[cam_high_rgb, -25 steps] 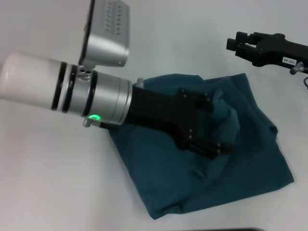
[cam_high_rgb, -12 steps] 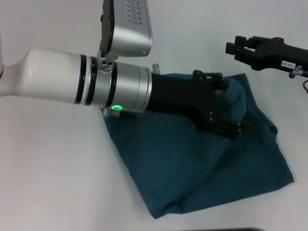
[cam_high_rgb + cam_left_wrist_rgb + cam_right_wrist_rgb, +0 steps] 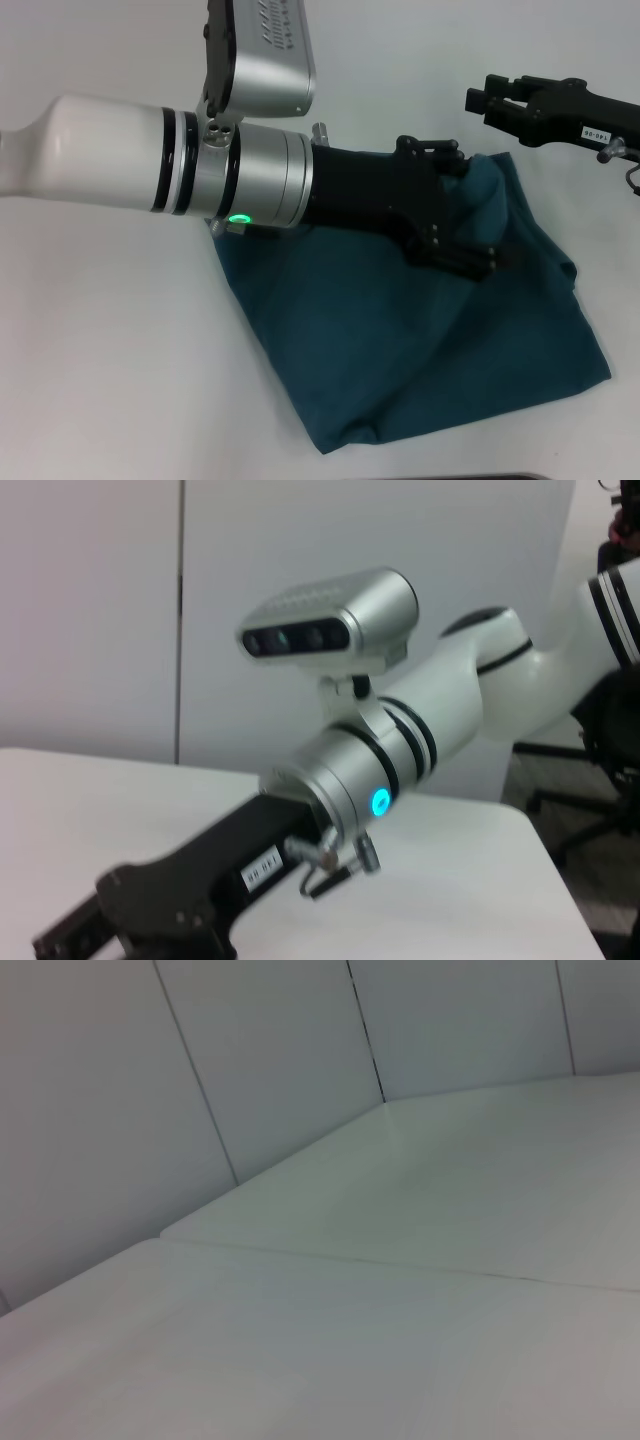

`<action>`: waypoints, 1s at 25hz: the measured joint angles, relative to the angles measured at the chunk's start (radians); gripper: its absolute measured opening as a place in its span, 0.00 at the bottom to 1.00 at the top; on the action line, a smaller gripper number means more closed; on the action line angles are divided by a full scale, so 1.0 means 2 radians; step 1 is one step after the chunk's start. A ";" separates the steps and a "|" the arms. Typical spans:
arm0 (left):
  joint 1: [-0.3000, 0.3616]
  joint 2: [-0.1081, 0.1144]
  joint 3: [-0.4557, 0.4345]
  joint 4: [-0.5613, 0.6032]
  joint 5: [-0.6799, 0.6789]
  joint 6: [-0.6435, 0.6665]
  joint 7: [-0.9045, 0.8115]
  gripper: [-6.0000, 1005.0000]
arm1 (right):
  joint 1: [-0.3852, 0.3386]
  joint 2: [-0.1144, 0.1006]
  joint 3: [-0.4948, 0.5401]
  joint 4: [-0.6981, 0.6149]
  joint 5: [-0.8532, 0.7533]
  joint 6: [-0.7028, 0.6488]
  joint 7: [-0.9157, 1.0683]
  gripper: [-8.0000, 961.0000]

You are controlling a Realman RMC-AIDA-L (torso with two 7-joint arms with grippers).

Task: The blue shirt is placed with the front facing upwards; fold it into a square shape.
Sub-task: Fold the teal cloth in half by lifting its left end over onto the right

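**1 blue shirt, 2 grippers over the white surface**

There is 1 blue shirt (image 3: 400, 340), lying bunched and partly folded on the white surface (image 3: 110, 350), plain teal side up, with no lettering in sight. 2 grippers are in the head view. The left gripper (image 3: 478, 235) reaches across the shirt's far half; its black fingers (image 3: 462, 262) hang over the cloth and are spread wide open above a raised hump of fabric near the shirt's far right corner, so the cloth shows between and around the fingers. The right gripper (image 3: 482, 100) hangs above the bare surface just beyond that same corner, apart from the shirt, its fingers parted by a narrow gap and holding nothing. In the left wrist view the right gripper (image 3: 75, 942) appears again with its silver wrist camera (image 3: 330, 625).
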 joint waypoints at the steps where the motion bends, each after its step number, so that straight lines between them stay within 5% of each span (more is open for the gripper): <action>1: 0.000 0.001 0.001 -0.001 0.004 0.001 -0.001 0.90 | 0.001 0.000 0.002 0.000 0.000 0.000 0.000 0.42; 25: 0.012 0.002 -0.048 -0.054 0.087 0.041 -0.082 0.90 | -0.002 0.004 0.021 0.001 0.000 0.003 -0.001 0.41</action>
